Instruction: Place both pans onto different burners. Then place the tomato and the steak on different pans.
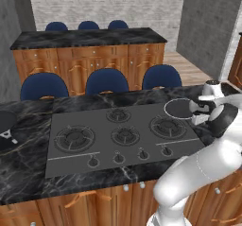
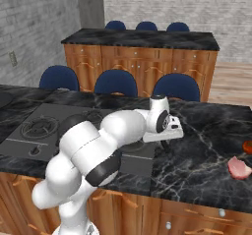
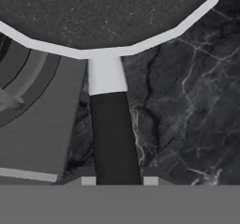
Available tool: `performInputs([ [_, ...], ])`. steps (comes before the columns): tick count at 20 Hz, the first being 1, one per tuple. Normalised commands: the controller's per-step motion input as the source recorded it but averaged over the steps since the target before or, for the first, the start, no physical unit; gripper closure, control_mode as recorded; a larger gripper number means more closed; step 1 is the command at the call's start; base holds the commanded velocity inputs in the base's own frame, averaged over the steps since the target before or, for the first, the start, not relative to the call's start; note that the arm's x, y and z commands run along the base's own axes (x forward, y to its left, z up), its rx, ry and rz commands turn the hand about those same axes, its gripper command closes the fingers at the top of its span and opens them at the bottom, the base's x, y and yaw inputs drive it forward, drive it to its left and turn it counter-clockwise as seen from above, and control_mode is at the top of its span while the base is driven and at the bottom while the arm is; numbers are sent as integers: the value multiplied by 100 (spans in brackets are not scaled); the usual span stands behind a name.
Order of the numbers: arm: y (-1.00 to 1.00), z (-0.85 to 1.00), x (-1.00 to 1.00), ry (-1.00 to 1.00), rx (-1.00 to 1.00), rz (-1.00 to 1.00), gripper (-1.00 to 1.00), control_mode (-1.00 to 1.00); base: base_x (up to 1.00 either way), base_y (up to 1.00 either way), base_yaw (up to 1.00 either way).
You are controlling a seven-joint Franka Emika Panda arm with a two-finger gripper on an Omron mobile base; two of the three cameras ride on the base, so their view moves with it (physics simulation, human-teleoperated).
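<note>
You are gripping, gripper (image 3: 115,181) clamped on its dark handle (image 3: 112,134), the deep dark-grey pan with silvery rim (image 1: 182,108) on the counter just right of the grey cooktop (image 1: 85,154); be lifting it level toward the large right burner (image 1: 166,126).

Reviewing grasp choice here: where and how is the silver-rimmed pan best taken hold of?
By its dark handle, from above, fingers either side. It juts flat and narrow from the pale rim over the counter, beside the cooktop. The gripper already straddles it.
</note>
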Motion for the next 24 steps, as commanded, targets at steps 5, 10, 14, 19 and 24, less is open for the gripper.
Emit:
performInputs([
  [5, 38, -13, 49, 8, 0, 21, 100, -100, 0, 0, 0],
  [10, 35, -38, 14, 0, 0, 19, 100, -100, 0, 0, 0],
  [14, 34, -46, 13, 1, 0, 21, 100, -100, 0, 0, 0],
  [19, 19, -35, 0, 10, 0, 20, 100, -100, 0, 0, 0],
  [24, 0, -7, -5, 22, -8, 5, 100, -100, 0, 0, 0],
])
